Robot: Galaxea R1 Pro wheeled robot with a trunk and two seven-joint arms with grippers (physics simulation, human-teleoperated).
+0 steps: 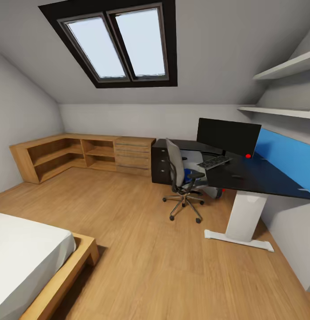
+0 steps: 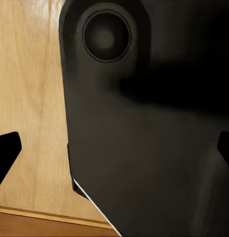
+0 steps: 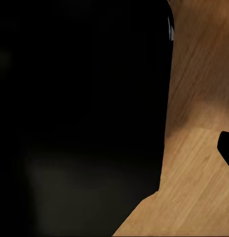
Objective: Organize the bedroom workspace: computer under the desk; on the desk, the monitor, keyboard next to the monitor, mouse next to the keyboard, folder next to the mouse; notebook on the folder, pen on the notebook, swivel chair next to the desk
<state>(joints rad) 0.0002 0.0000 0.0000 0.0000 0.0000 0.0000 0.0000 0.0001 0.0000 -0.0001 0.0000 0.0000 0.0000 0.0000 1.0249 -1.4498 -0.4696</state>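
The black-topped desk (image 1: 261, 180) stands at the right on a white pedestal leg. On it are the wide black monitor (image 1: 228, 135), the keyboard (image 1: 214, 162) in front of it, and a small dark shape that may be the mouse (image 1: 237, 177). The grey swivel chair (image 1: 175, 166) faces the desk with the blue folder (image 1: 187, 174) on its seat. Behind the chair, under the desk, sits the light grey computer (image 1: 212, 192). I cannot make out the notebook or the pen. My left gripper (image 2: 114, 153) is open in front of a wooden panel. One fingertip (image 3: 226, 148) of my right gripper (image 3: 114, 153) shows, spread wide.
A low wooden shelf unit (image 1: 79, 155) runs along the far wall under the skylight (image 1: 114, 44). A wooden-framed bed (image 1: 34, 262) fills the near left corner. White wall shelves (image 1: 283, 71) and a blue panel (image 1: 286, 155) hang above the desk. Open wood floor (image 1: 141, 240) lies between me and the chair.
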